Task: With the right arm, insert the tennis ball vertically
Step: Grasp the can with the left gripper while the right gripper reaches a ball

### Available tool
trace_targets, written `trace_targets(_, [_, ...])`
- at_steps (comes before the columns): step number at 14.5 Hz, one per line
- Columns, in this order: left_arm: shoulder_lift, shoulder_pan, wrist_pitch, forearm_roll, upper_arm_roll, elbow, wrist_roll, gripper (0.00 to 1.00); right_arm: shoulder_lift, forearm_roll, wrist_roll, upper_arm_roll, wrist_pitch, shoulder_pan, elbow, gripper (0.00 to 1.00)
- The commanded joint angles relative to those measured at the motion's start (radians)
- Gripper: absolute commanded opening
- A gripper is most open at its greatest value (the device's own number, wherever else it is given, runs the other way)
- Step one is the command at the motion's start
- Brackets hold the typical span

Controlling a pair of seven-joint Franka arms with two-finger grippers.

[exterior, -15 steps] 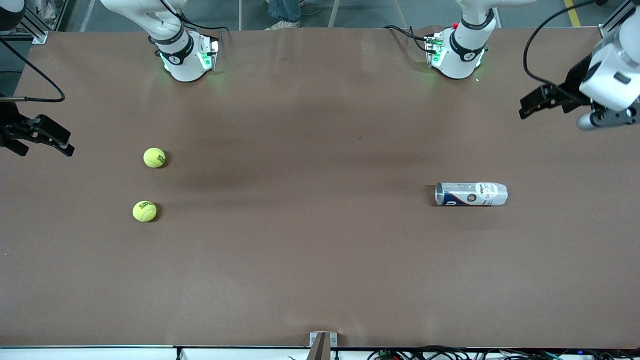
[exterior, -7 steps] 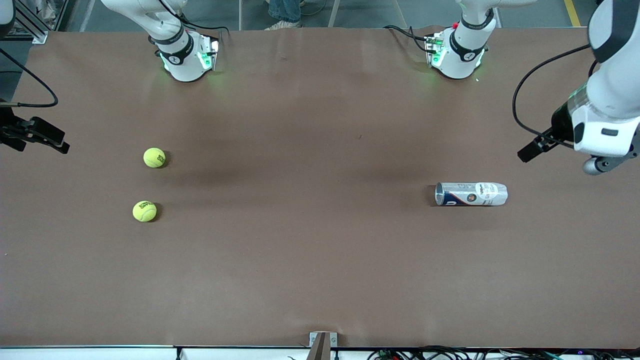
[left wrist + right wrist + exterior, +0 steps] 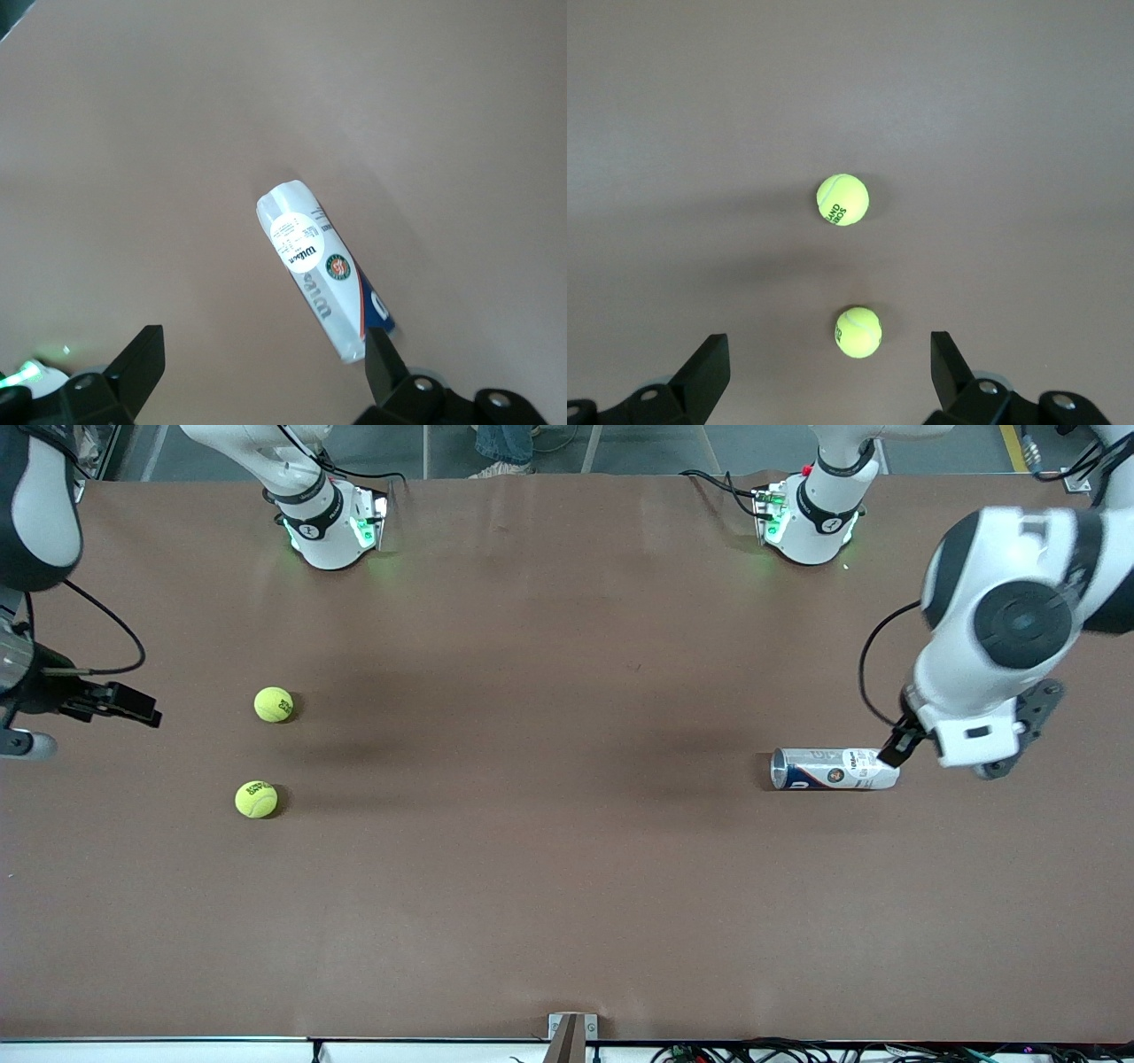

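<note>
The can (image 3: 834, 769) lies flat on the table (image 3: 567, 903), long axis along it, mouth toward the balls. The left end effector (image 3: 261, 376), spread wide, hovers over its closed end. The right end effector (image 3: 830, 376) (also wide, empty) hangs over the table's end beside both tennis balls (image 3: 274, 704), the ball (image 3: 256, 799) nearer the camera included.

Even, bright overhead light falls on the matte brown table (image 3: 567, 868), without glare. Soft, broad shadows of the arms darken it mid-table, and each tennis ball (image 3: 842, 199) casts a small, faint shadow close beside itself. Green lamps glow at both arm bases (image 3: 332, 531). The left arm's wrist (image 3: 1010, 615) is slightly motion-blurred; both wrist views are sharp.
</note>
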Motion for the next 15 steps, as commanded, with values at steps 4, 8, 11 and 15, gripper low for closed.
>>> trace_targets(4, [0.158, -0.042, 0.08, 0.186, 0.0, -0.031, -0.467, 1.0, 0.027, -0.005, -0.048, 0.013, 0.127, -0.039, -0.134, 1.0])
trace_targets(8, [0.205, -0.058, 0.162, 0.304, -0.002, -0.124, -0.623, 1.0, 0.097, -0.002, -0.085, 0.015, 0.224, -0.05, -0.171, 1.0])
trace_targets(11, [0.246, -0.073, 0.191, 0.341, -0.002, -0.155, -0.691, 1.0, 0.143, 0.013, -0.085, 0.015, 0.303, -0.046, -0.199, 1.0])
trace_targets(15, [0.309, -0.073, 0.258, 0.373, 0.0, -0.155, -0.808, 1.0, 0.237, 0.026, -0.085, 0.02, 0.367, -0.042, -0.2, 1.0])
